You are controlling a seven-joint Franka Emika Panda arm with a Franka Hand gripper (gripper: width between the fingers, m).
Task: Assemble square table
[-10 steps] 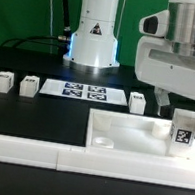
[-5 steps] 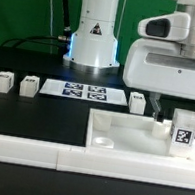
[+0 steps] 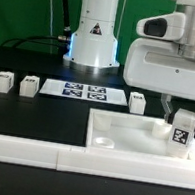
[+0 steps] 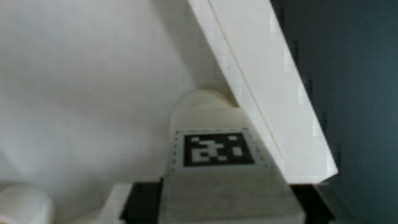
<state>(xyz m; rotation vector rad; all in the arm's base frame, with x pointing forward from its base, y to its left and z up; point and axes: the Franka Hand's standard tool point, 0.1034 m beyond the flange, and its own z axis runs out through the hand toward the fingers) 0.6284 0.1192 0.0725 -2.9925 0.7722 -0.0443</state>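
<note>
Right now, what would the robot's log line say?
tool: shut on leg | leg: at tabletop edge, exterior view's right | spare legs: loose beyond tabletop

**Backdrop & bench**

Black table [image 3: 31, 121] under me, matte, soft even light. Green backdrop [image 3: 131, 12] behind, brightest twd the exterior view's right, darker at its left. Marker board [image 3: 81, 90] lies flat mid-table. Long low white rail [image 3: 17, 150] runs along the near edge.
</note>
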